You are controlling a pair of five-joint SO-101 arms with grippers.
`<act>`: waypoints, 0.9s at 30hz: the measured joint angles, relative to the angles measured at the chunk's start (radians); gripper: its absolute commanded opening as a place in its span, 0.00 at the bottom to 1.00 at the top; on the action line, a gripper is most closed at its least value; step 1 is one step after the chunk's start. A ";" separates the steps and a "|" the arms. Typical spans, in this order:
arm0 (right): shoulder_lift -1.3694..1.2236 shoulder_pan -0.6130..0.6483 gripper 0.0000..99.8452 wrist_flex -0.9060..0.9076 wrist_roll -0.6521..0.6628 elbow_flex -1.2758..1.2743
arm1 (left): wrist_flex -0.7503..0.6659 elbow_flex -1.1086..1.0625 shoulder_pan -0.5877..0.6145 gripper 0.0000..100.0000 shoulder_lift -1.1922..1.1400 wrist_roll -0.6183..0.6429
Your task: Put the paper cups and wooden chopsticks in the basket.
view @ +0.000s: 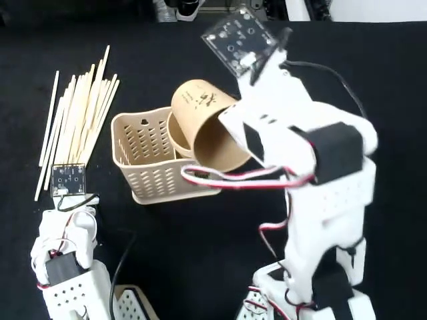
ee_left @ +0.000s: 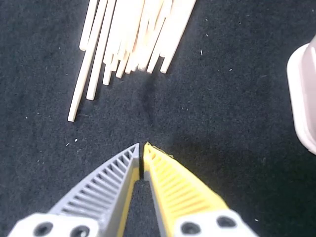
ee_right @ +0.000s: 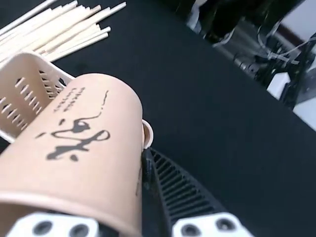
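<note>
Your right hand (ee_right: 144, 157) is clamped on a tilted paper cup (ee_right: 79, 163) over the basket (view: 143, 180), where a second cup (view: 177, 137) sits, so a skewed release could catch rims and tumble out; your left hand (ee_left: 141, 147), pinched together, is near the wooden chopsticks (ee_left: 133, 39).

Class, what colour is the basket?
The basket is beige, with slotted walls; clearest in the high view.
</note>
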State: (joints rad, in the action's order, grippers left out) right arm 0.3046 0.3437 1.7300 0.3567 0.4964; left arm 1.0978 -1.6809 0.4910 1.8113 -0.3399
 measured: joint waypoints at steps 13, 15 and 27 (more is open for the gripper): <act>-0.084 0.002 0.19 0.000 0.028 -0.006 | 0.000 0.000 0.000 0.03 0.000 0.000; -0.084 0.000 0.23 0.000 0.028 -0.006 | 0.000 0.000 0.000 0.03 0.000 0.000; -0.091 0.012 0.24 -0.026 0.028 0.069 | 0.000 0.000 0.000 0.03 0.000 0.000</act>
State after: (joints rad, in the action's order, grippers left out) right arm 0.2140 0.3560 1.7039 0.3844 0.5654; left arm 1.0978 -1.6809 0.4910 1.8113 -0.3399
